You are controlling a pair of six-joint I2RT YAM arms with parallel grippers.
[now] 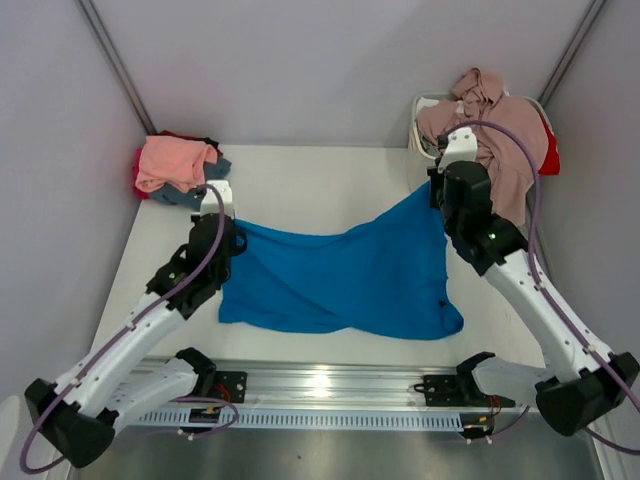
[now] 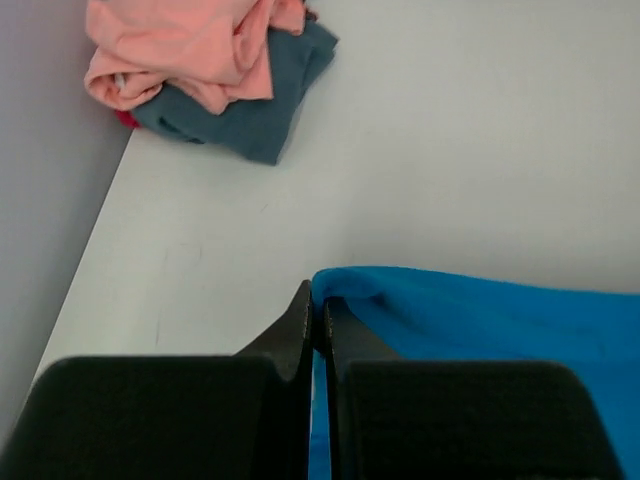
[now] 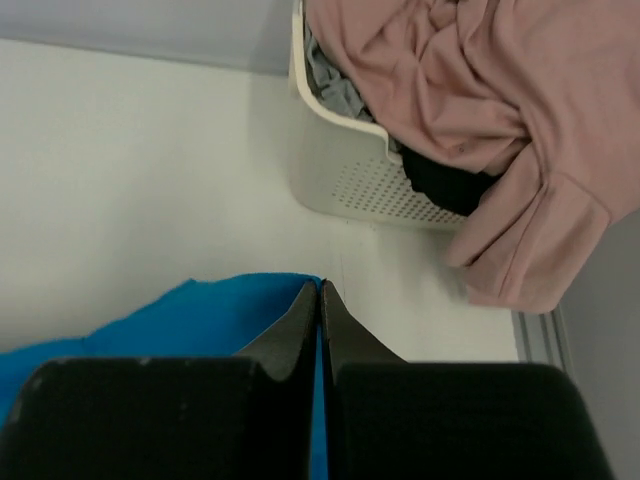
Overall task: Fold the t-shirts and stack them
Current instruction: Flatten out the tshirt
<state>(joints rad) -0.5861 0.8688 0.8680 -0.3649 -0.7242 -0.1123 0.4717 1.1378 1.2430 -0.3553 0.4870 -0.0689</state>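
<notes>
Progress check: partway, by my read. Bright blue t-shirt (image 1: pixel 340 275) is held up over the table (image 1: pixel 330 180) btwn the two arms, wrinkled, its near hem bunched, no fold in it yet. L gripper (image 2: pixel 318 310) is pinched tight on its far-left corner, jaws together w/ cloth btwn them. R gripper (image 3: pixel 319 300) is clamped the same way on the far-right corner, so the far edge runs btwn them w/ a sag mid-span. Beyond the blue shirt's left corner, against the wall, sits a heap: salmon pink shirt (image 1: pixel 175 160) on top, slate blue-grey shirt (image 2: pixel 255 105) under it, red sliver (image 2: pixel 125 118) at the bottom. Prob the done stack, tho it's loose & I can't tell how neatly each is folded. Beyond the right corner, white basket (image 3: pixel 340 170) holds more: dusty mauve-pink shirt (image 1: pixel 505 140) draped over its rim, black shirt (image 3: pixel 445 185) beneath, red shirt (image 1: pixel 551 150) on the far side. So approx three stacked, one in hand at the flattening stage, at least three waiting. Left to do: lay the blue flat, fold, move it to the heap, then repeat for the basket lot.
</notes>
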